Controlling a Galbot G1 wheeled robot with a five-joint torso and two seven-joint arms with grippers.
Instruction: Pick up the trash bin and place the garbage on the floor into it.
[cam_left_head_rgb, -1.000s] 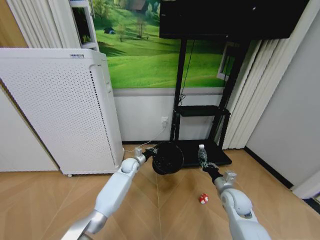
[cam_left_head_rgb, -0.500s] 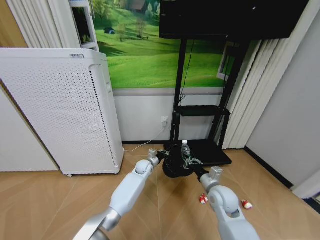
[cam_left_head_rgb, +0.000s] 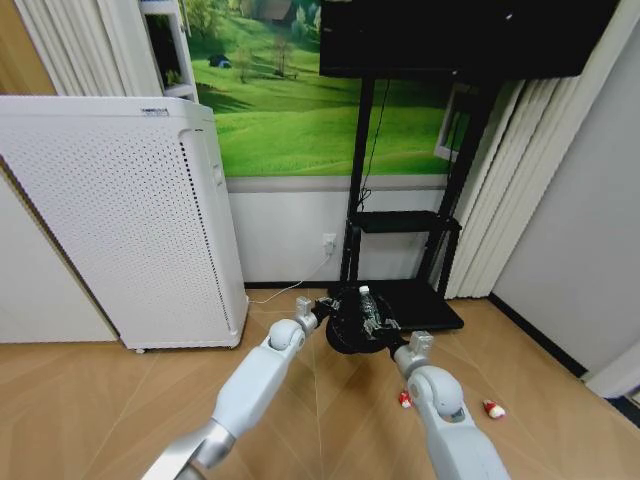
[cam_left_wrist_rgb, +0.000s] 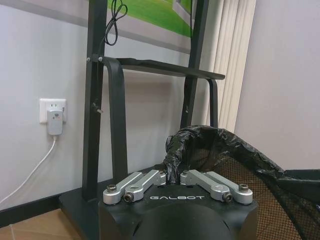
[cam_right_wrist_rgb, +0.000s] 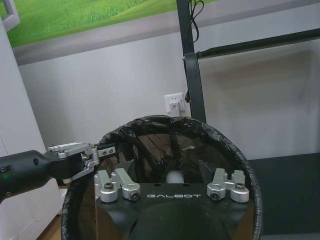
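Our right fingers (cam_right_wrist_rgb: 172, 187) have spread, with the bottle (cam_left_head_rgb: 368, 308) at the mouth of the trash bin (cam_left_head_rgb: 350, 322), closer in than a moment ago. Our left fingers (cam_left_wrist_rgb: 172, 179) clamp the bin's rim, holding it off the floor. Two red-and-white scraps (cam_left_head_rgb: 493, 408) remain to the right.

One black bin (cam_left_head_rgb: 345, 325) lined with a bag, and one clear bottle (cam_left_head_rgb: 369, 308) at its mouth. Two small red-and-white scraps lie on the floor (cam_left_head_rgb: 100, 400): one (cam_left_head_rgb: 405, 399) beside the right arm, the other (cam_left_head_rgb: 493, 408) further toward the right-hand wall. Two tools: the left tool (cam_left_head_rgb: 322, 313) and the right tool (cam_left_head_rgb: 381, 328). One white perforated appliance (cam_left_head_rgb: 120, 220), one black stand (cam_left_head_rgb: 400, 230), one wall socket (cam_left_head_rgb: 329, 242).
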